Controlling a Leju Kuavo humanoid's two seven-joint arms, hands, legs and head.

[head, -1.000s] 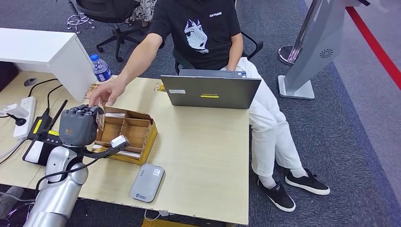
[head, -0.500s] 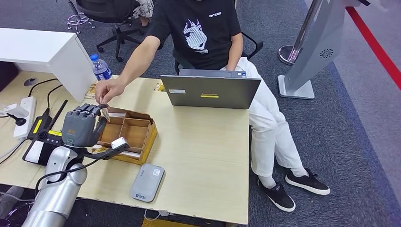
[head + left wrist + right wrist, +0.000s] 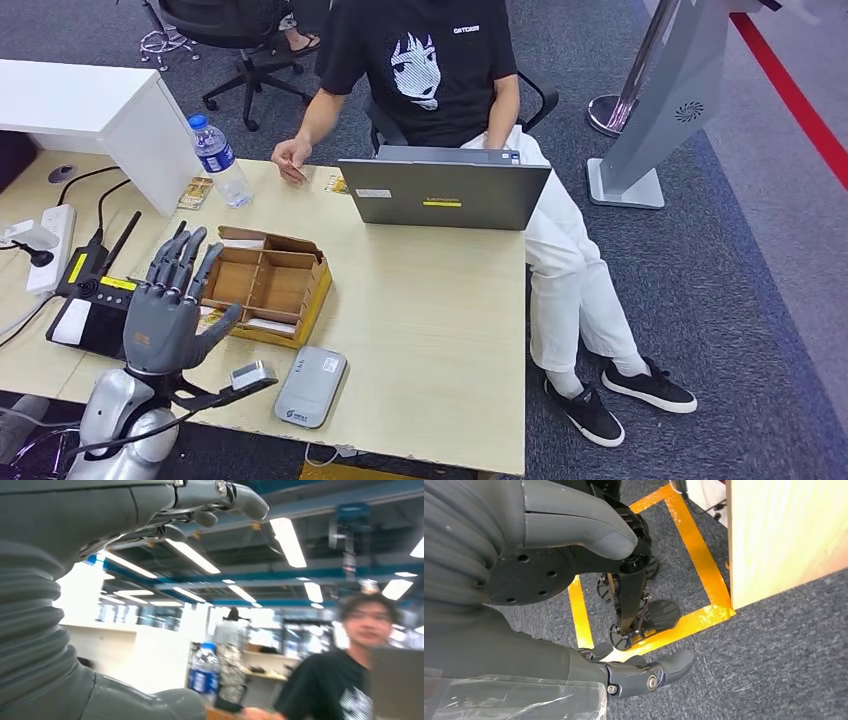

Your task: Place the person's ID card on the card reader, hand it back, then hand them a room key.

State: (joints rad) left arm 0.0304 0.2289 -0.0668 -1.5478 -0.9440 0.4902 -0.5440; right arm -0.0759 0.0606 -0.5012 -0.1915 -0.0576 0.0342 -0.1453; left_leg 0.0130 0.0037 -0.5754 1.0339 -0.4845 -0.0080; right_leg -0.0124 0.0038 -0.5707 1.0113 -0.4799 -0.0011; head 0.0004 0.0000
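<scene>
Left hand (image 3: 170,305) is raised above the table's (image 3: 440,300) near edge, fingers spread wide, palm empty — the card (image 3: 293,168) sits pinched in the person's hand (image 3: 290,158), beyond the cardboard box (image 3: 268,285). Card reader (image 3: 312,386) lies flat beside the left hand. Right hand (image 3: 574,645) hangs over carpet — fingers loosely apart, holding nothing.

The table (image 3: 440,300) carries one laptop (image 3: 445,193), one water bottle (image 3: 218,160), one card reader (image 3: 311,386) and one cardboard box (image 3: 265,285); one person (image 3: 440,70) sits behind it.

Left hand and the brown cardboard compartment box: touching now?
Cannot tell. In the head view the left hand overlaps the brown cardboard compartment box, fingers spread.
</scene>
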